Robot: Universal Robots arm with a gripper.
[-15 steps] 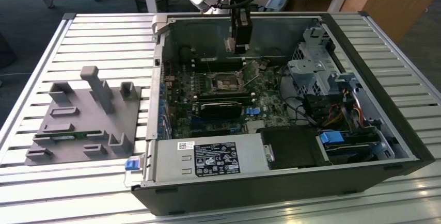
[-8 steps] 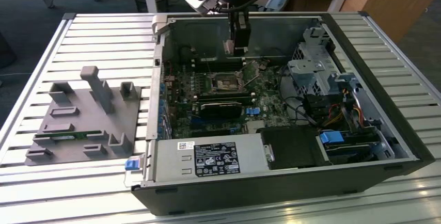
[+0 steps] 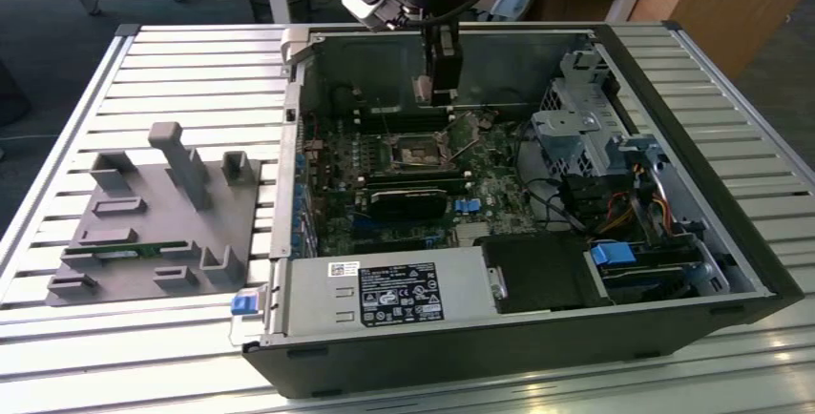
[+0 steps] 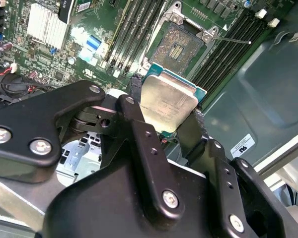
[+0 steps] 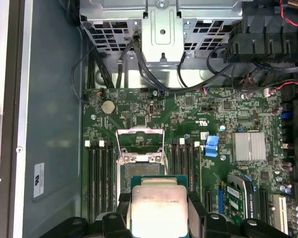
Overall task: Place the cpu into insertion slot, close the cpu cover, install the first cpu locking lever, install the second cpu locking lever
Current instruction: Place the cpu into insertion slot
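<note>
Currently, the black two-fingered end effector (image 3: 440, 90) is hanging inside the open black desktop computer case (image 3: 713, 147), which is lying on its side on the slatted metal counter (image 3: 191, 61). It is grasping the small flat square cpu (image 4: 169, 101) with the dull silvery-beige metal face, its black fingers (image 4: 134, 91) pressing against two opposite edges of the chip. In both wrist views the cpu (image 5: 158, 210) is being held above the green motherboard (image 5: 188, 106), close to the small square black insertion slot (image 4: 181, 44) but not seated in it. The slot's dark centre is lying bare. In the first wrist view the thin silver metal frame of the cpu cover (image 5: 140, 131) is standing lifted off the slot, at one edge of it. Long narrow black memory slots (image 5: 100, 178) are running along both sides of the insertion slot. On the exterior view's left, a grey moulded fixture (image 3: 153, 214) is sitting on the counter beside the case.
</note>
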